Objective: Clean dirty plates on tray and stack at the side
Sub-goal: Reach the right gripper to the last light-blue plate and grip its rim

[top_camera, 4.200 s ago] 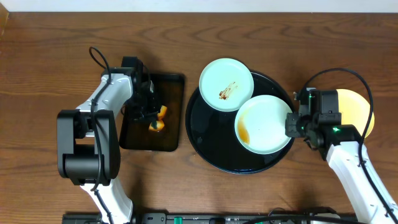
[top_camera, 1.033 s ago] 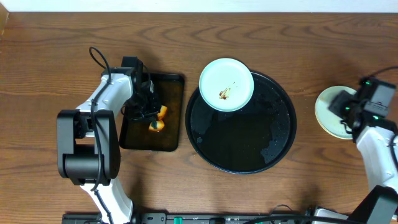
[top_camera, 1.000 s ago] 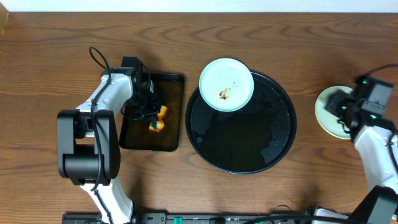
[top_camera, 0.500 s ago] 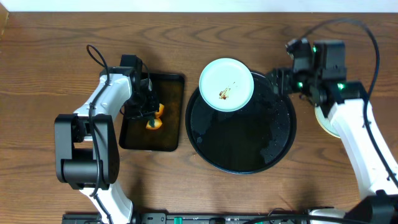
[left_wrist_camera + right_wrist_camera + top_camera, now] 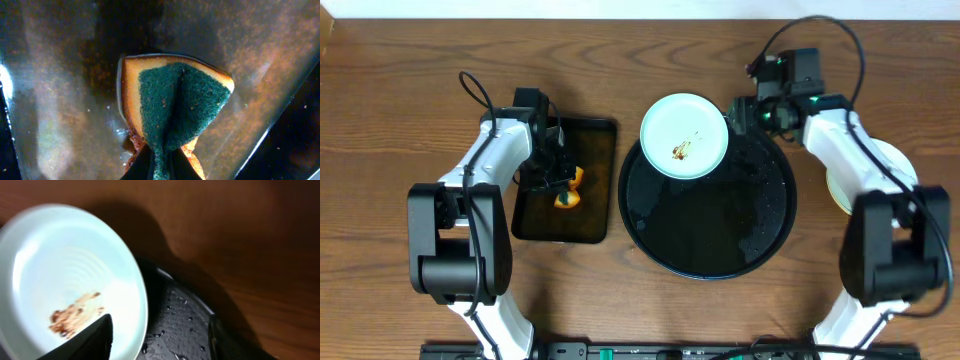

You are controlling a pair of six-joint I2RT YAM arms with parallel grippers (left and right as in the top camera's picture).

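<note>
A pale mint plate (image 5: 683,136) with a brown smear (image 5: 70,316) leans on the upper-left rim of the round black tray (image 5: 720,230). My right gripper (image 5: 738,113) is open at the plate's right edge. One finger (image 5: 87,340) hangs over the plate (image 5: 70,275), the other over the wet tray (image 5: 185,325), with the rim between them. At the right side of the table lies a stack of plates (image 5: 898,160), half hidden by the right arm. My left gripper (image 5: 557,180) is shut on the green-and-orange sponge (image 5: 175,105).
The sponge (image 5: 570,192) hangs over a small black rectangular tray (image 5: 590,150), wet and brown-stained (image 5: 60,100), left of the round tray. Bare wooden tabletop (image 5: 400,100) surrounds both trays.
The right arm swung from the plate stack at the right to the smeared plate on the tray's upper left. The second mint plate went from tray to stack. The left arm stayed.
</note>
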